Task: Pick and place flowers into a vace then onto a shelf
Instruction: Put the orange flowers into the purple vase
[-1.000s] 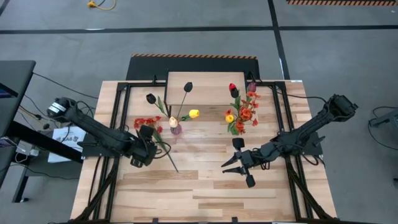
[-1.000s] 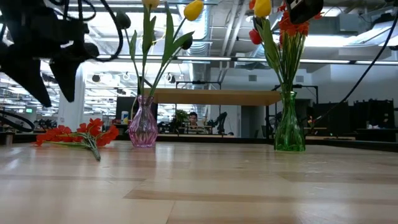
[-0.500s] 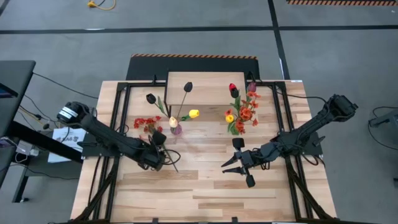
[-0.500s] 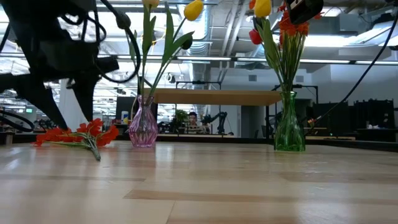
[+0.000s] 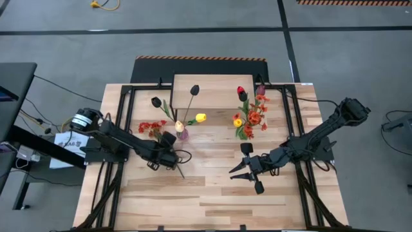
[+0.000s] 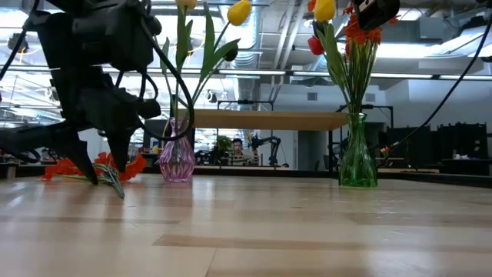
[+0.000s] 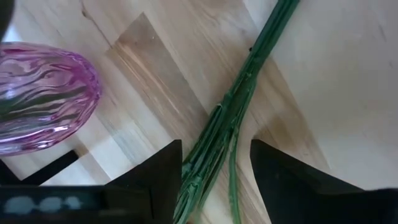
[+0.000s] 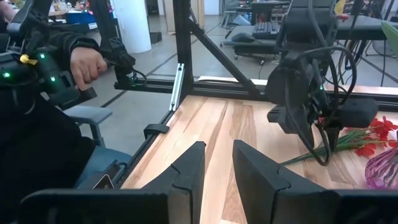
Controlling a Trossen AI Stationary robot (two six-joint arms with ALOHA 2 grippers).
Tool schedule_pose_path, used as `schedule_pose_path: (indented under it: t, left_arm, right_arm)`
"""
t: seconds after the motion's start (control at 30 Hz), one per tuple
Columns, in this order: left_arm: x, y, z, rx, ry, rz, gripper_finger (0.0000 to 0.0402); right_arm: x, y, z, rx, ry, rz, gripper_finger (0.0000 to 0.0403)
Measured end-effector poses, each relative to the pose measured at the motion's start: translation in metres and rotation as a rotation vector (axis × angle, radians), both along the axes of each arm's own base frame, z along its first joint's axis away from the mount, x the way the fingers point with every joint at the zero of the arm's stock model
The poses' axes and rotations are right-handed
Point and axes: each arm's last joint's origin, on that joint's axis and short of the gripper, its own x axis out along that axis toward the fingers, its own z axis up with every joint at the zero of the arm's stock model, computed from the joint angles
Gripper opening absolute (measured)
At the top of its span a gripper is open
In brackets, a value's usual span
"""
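An orange-red blossom spray point(image 5: 152, 127) lies flat on the table, its green stems point(image 7: 231, 118) running toward the near edge. My left gripper point(image 5: 171, 160) is low over those stems and open, one finger on each side point(image 6: 108, 181); I cannot tell whether it touches them. Just beyond it a pink vase point(image 5: 183, 134) holds yellow and dark tulips. A green vase point(image 6: 357, 158) holds red and yellow tulips and orange sprays. The shelf point(image 5: 206, 87) stands at the far middle. My right gripper point(image 5: 248, 179) hovers mostly closed at the table's middle right, holding nothing.
Black frame rails point(image 5: 122, 109) run along the table's left and right sides. The pink vase point(image 7: 43, 93) stands close beside my left gripper. Bare planks point(image 5: 206, 200) stretch along the near edge. A person's hand point(image 8: 87, 62) shows beyond the table's near edge.
My left gripper has come down and toward the table's right, rolling as it went, from beside the spray's stems to low over them, staying open. The spray and both vases have not moved.
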Motion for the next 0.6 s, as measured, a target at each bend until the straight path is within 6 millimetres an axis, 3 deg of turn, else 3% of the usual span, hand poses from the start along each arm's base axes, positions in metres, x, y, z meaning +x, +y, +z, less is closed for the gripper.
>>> schedule_pose_path:
  t: [0.3, 0.6]
  left_arm:
    - [0.0004, 0.0002, -0.0033, -0.065, 0.014, 0.028, 0.0168]
    - [-0.0006, -0.0023, -0.0046, -0.166, 0.019, 0.093, 0.0044]
  right_arm:
    - [-0.0001, 0.0, -0.0004, -0.001, 0.004, 0.0, 0.0075]
    - [-0.0001, 0.0, -0.0004, -0.001, 0.004, 0.0, 0.0075]
